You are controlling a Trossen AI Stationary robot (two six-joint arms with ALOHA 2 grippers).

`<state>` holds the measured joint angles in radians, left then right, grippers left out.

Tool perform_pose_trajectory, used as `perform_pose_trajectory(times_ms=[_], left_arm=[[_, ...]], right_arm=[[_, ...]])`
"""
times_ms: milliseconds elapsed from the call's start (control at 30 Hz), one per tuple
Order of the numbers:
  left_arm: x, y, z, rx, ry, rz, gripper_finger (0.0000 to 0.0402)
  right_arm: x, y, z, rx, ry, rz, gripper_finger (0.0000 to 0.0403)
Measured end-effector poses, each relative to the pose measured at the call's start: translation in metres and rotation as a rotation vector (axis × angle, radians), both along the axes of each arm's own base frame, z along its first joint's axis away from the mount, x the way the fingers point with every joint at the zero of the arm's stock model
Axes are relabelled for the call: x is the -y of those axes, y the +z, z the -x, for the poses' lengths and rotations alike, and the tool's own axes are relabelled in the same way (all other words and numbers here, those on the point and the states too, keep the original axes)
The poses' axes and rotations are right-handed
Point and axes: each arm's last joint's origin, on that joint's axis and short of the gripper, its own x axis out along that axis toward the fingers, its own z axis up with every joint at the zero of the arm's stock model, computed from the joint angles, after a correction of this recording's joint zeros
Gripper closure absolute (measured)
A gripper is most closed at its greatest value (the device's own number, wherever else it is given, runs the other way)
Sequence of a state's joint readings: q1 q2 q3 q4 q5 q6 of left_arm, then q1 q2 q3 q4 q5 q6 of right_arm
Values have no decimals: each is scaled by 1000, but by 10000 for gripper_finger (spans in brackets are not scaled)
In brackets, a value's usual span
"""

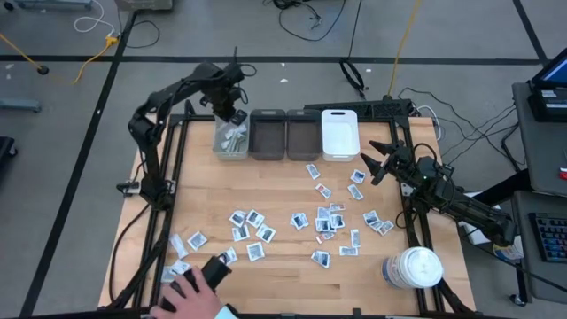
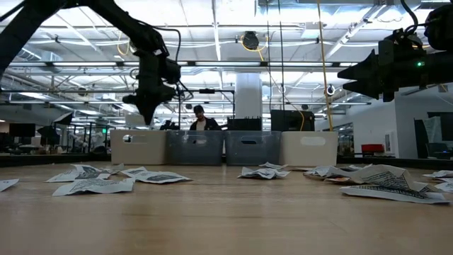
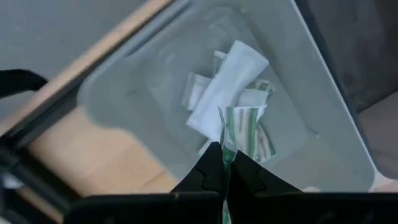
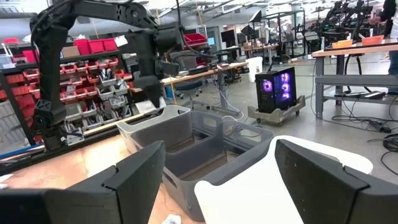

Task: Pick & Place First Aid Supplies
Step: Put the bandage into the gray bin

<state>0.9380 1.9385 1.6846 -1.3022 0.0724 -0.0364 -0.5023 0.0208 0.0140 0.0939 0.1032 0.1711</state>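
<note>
Many small white sachets [image 1: 323, 217] lie flat and scattered across the wooden table [image 1: 283, 190]. My left gripper [image 1: 232, 115] hangs above the pale leftmost bin [image 1: 232, 142] at the far edge. It points down and is shut on a greenish-white striped strip [image 3: 244, 127]. The bin's floor holds a few white wrapped strips [image 3: 227, 81]. In the low view this gripper [image 2: 148, 117] stands just above the bin's rim [image 2: 138, 134]. My right gripper [image 1: 376, 161] waits at the table's right side, level and open [image 4: 217, 180]. My left gripper pinches one end of the striped strip [image 3: 227, 149] between its two fingertips [image 3: 211, 168]. The fingers come from above and point down. The strip reaches down past the fingertips over the pale bin. I cannot tell whether its lower end touches the strips lying there.
Two dark grey bins [image 1: 267, 135] [image 1: 302, 135] and a white bin [image 1: 339, 135] stand in a row to the right of the pale one. A large white jar [image 1: 415, 268] sits at the near right corner. A person's hand [image 1: 190, 297] with a dark object rests at the near left edge.
</note>
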Motion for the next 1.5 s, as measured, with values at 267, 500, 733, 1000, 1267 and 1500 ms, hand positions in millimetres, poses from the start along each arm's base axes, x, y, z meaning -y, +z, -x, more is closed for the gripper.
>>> perform_pose_trajectory(times_ms=[267,500,733,1000,1267,1500], left_arm=[[-3,-29,-10,4,-19,-46,401],[-5,-44,-12,13,36,-106,401],[-1,-49,-23,22,95,-159,395],[-2,-49,-24,29,105,-185,325],[-1,-49,-25,54,78,-158,199],[0,-30,-15,72,119,-182,142]], right_arm=[[0,0,0,0,0,0,105],[0,0,0,0,0,0,105],[0,0,0,0,0,0,105],[0,0,0,0,0,0,105],[0,0,0,0,0,0,105],[0,0,0,0,0,0,105]])
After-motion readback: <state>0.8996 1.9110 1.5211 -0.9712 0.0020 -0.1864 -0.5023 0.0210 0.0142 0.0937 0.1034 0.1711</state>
